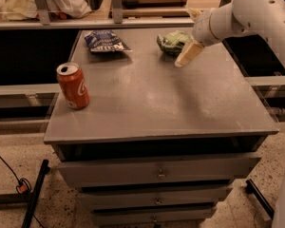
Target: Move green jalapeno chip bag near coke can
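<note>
From the camera view, the gripper (185,38) hangs over the far right of the table (147,108), its fingers spread apart, the nearer one (189,53) just beside the green bag (171,41) lying there. The can (73,86) stands upright near the left edge, well apart from it. A blue bag (104,41) lies far left.

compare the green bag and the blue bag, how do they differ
Colour: the green bag is light green with whitish patches; the blue bag is dark blue with white lettering. Place: the green bag lies back right, the blue bag back left. The gripper hangs just beside the green bag, at its right edge, well apart from the blue bag. Both are small snack bags lying near the table's far edge.
</note>
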You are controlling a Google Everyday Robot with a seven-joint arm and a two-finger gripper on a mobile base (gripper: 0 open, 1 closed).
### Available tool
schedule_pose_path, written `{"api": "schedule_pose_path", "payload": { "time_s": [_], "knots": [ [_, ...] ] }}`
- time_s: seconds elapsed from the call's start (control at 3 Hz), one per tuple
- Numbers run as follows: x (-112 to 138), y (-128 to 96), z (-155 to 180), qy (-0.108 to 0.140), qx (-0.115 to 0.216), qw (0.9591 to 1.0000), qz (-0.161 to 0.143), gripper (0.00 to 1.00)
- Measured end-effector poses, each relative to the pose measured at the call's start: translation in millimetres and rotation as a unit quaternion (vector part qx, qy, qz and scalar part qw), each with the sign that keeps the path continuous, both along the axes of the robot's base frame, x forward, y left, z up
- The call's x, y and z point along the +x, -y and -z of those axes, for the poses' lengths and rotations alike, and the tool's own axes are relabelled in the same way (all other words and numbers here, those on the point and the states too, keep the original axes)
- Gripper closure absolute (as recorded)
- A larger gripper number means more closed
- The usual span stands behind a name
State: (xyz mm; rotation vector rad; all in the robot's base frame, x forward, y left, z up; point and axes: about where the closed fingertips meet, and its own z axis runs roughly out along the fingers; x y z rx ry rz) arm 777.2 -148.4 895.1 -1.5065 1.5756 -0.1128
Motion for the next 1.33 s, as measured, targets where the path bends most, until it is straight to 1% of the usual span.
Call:
{"api": "schedule_pose_path", "payload": {
  "time_s": [0.33,0.67,1.0,1.33],
  "knots": [
    [10.1,-2.5,13.8,-0.005,0.012,0.9999,0.009,0.00],
    [16.0,-4.5,22.6,-0.006,0.020,0.9997,0.015,0.17],
    [19.3,-4.9,29.0,-0.007,0.025,0.9994,0.021,0.42],
    [19.7,-8.2,32.0,-0.002,0.015,0.9996,0.023,0.65]
  ]
}}
